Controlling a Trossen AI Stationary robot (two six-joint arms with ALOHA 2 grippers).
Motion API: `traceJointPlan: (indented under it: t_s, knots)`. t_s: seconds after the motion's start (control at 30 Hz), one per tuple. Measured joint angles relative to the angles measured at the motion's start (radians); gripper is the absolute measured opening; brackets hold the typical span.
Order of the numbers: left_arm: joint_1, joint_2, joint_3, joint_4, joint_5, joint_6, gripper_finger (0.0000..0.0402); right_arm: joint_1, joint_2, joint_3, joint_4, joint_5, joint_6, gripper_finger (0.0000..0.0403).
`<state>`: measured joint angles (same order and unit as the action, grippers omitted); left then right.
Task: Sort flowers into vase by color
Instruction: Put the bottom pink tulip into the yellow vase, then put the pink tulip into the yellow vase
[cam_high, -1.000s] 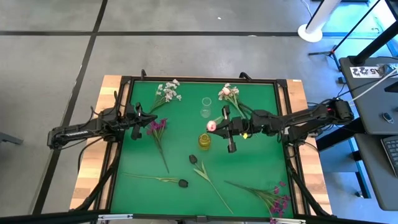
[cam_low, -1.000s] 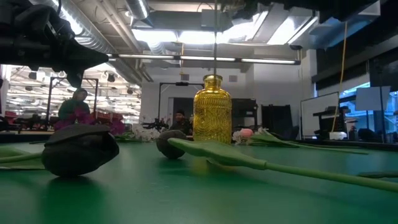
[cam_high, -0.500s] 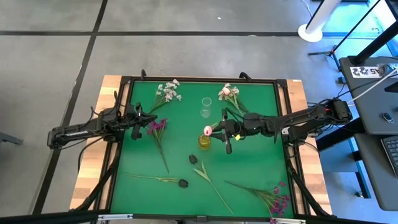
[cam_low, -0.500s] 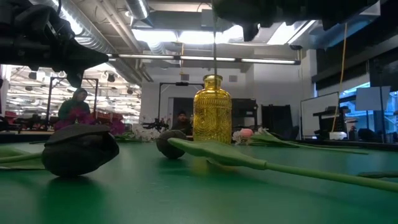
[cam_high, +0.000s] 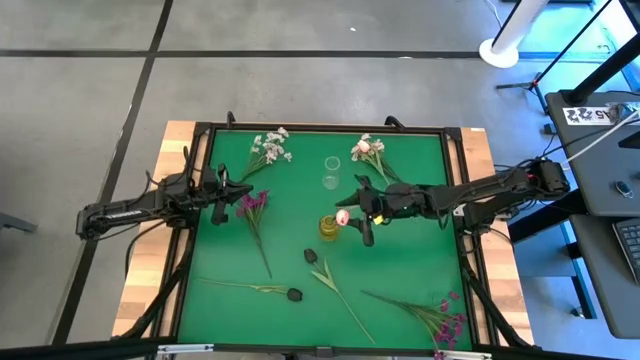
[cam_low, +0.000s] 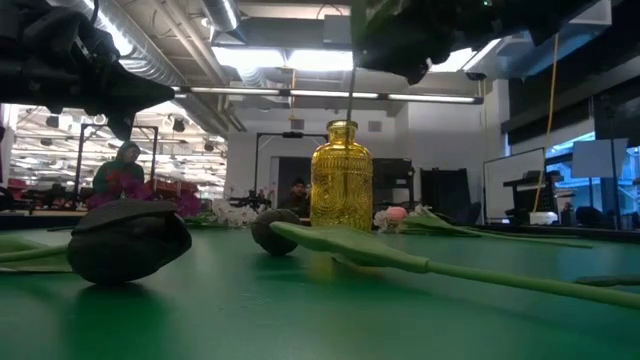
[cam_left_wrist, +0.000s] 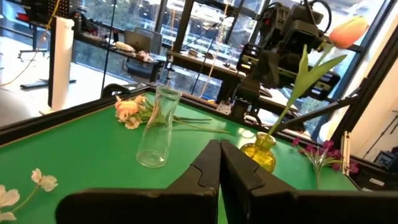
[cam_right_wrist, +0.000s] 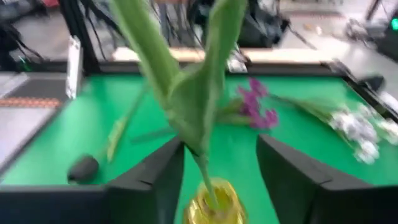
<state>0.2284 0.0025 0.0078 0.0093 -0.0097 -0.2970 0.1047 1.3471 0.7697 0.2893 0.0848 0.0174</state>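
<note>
The tulip's (cam_right_wrist: 186, 93) bloom is cut off above the right wrist view; the yellow vase (cam_right_wrist: 211, 208) is blurred there.

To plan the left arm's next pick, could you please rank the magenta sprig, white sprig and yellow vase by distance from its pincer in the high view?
1. Magenta sprig, right beside the left pincer.
2. White sprig, at the far edge.
3. Yellow vase, mid-table.

A grey concrete floor (cam_high: 90, 70) crossed by dark seams surrounds the table. A white pedestal base (cam_high: 500, 50) stands at the far right, near a dark desk (cam_high: 600, 150). Behind, long ceiling lights (cam_low: 330, 96) glow; large windows (cam_left_wrist: 143, 18) and what may be monitors show.
</note>
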Motion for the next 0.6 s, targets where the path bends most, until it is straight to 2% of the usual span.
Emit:
traceJointPlan:
  t_s: [0.1,0.2,0.47,0.6]
  knots:
    - [0.000,0.000,0.000,0.000,0.000,0.000,0.0000,0.000,-0.038,0.038,-0.174,0.059,0.000,0.0244]
    - [0.000,0.000,0.000,0.000,0.000,0.000,0.0000,0.000,-0.074,0.075,-0.312,0.074,0.006,0.0261]
    - [0.000,0.000,0.000,0.002,0.000,-0.015,0.0000,0.000,-0.149,0.129,-0.580,0.056,0.054,0.0266]
    - [0.000,0.000,0.000,0.002,0.000,-0.015,0.0000,0.000,-0.172,0.136,-0.684,0.129,0.083,0.0266]
